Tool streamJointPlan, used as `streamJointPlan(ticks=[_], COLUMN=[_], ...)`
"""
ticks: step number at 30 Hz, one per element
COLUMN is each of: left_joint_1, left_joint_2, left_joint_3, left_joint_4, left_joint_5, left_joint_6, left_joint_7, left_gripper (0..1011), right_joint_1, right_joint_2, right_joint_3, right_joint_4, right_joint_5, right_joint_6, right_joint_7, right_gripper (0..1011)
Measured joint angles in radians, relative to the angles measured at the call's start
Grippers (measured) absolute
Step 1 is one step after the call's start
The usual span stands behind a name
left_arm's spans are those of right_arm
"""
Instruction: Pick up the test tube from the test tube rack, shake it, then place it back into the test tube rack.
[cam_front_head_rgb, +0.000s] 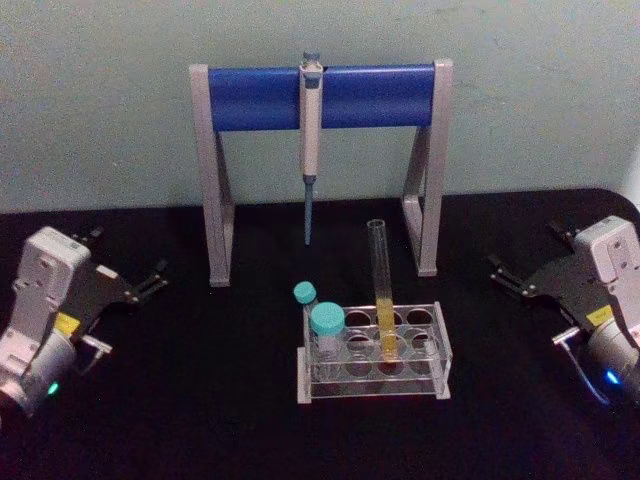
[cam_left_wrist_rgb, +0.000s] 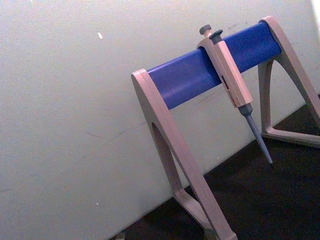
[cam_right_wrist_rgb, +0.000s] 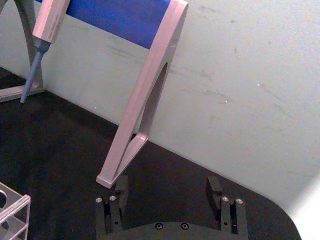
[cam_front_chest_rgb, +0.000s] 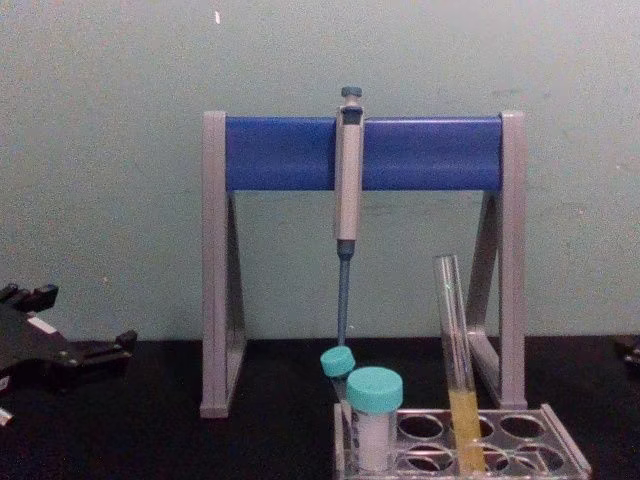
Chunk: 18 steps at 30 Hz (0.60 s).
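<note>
The test tube (cam_front_head_rgb: 381, 290), tall and clear with yellow liquid in its lower part, stands upright in a middle hole of the test tube rack (cam_front_head_rgb: 440, 345) at the table's centre. The chest view shows the test tube (cam_front_chest_rgb: 455, 340) rising out of the rack (cam_front_chest_rgb: 562, 452). My left gripper (cam_front_head_rgb: 152, 280) rests open at the far left, well away from the rack, and it also shows at the left edge of the chest view (cam_front_chest_rgb: 110, 348). My right gripper (cam_front_head_rgb: 500, 273) sits open at the far right, its fingers (cam_right_wrist_rgb: 120, 189) spread with nothing between them.
Two short tubes with teal caps (cam_front_head_rgb: 327, 322) stand in the rack's left end. Behind the rack is a grey-legged stand with a blue bar (cam_front_head_rgb: 360, 95), and a pipette (cam_front_head_rgb: 311, 130) hangs from it. The black table runs to the wall behind.
</note>
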<state>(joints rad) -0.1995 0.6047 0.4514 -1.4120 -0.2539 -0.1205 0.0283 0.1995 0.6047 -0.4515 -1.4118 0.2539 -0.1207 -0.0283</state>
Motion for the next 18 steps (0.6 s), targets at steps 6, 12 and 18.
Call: streamJointPlan(ticks=[6,12,18], left_joint_1=[0.000,0.000,0.000], left_joint_2=[0.000,0.000,0.000], left_joint_3=[0.000,0.000,0.000], left_joint_4=[0.000,0.000,0.000], left_joint_5=[0.000,0.000,0.000], left_joint_6=[0.000,0.000,0.000], left_joint_7=[0.000,0.000,0.000], left_gripper=[1009,1010,1010], right_joint_1=[0.000,0.000,0.000], right_joint_2=[0.000,0.000,0.000], right_joint_3=[0.000,0.000,0.000], right_joint_4=[0.000,0.000,0.000], right_joint_5=[0.000,0.000,0.000], right_joint_6=[0.000,0.000,0.000], right_joint_7=[0.000,0.000,0.000], right_gripper=[1000,1000,1000])
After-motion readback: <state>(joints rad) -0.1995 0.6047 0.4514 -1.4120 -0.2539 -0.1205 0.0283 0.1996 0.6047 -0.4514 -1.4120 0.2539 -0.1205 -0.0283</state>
